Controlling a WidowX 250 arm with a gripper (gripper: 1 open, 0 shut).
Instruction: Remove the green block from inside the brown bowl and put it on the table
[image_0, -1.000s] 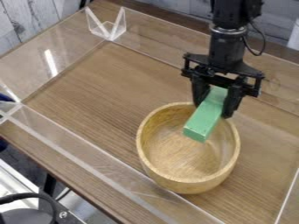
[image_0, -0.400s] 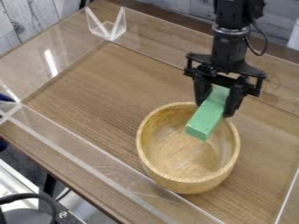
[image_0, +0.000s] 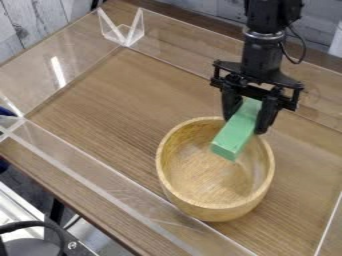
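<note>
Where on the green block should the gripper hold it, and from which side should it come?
Best at the upper end, from above. The green block is held tilted above the brown bowl, its lower end out over the opening. The gripper is already shut across that top end, pointing steeply down, which looks a sound hold.

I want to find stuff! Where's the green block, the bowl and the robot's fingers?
green block (image_0: 235, 136), camera view, middle of its long face
brown bowl (image_0: 175, 182), camera view, left rim
fingers (image_0: 227, 100), camera view, the left finger, clamped on the block
</note>
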